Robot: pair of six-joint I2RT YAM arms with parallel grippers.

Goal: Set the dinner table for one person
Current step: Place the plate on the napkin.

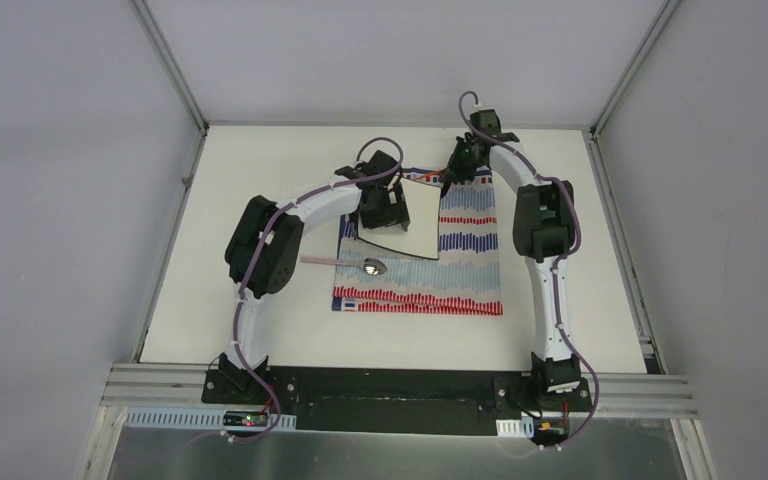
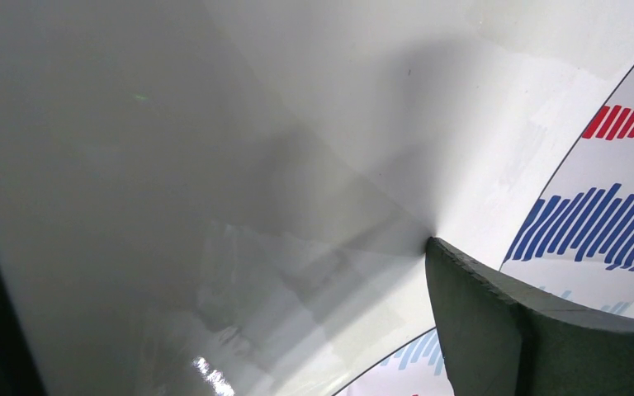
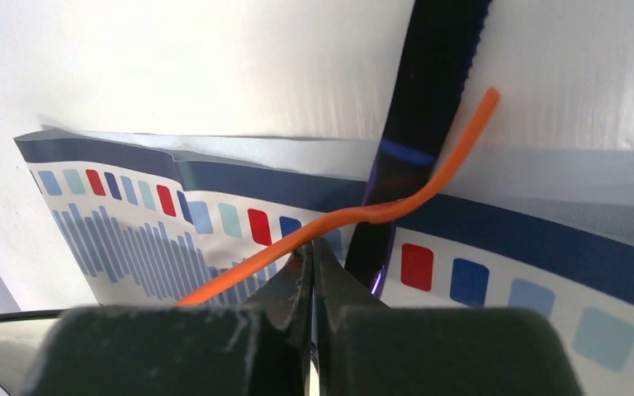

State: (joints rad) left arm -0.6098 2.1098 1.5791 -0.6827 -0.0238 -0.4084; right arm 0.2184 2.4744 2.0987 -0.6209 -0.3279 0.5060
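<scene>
The dinner table (image 1: pixel 260 320) is a white top carrying a striped red-blue-white cloth (image 1: pixel 465 270). A white square plate (image 1: pixel 415 225) sits tilted over the cloth's left part. My left gripper (image 1: pixel 380 205) is at the plate's left side. In the left wrist view the plate (image 2: pixel 215 165) fills the frame, and my left gripper (image 2: pixel 206 264) stands open with its right finger (image 2: pixel 495 330) touching the plate. My right gripper (image 1: pixel 453 178) is at the plate's far right corner. In its wrist view my right gripper (image 3: pixel 311 247) is shut over the cloth's far edge (image 3: pixel 215 177).
A spoon (image 1: pixel 373 266) with a pink handle lies across the cloth's left edge, just in front of the plate. An orange utensil (image 3: pixel 363 214) and a dark knife (image 3: pixel 417 140) cross the right wrist view. Grey rails (image 1: pixel 620 385) edge the table.
</scene>
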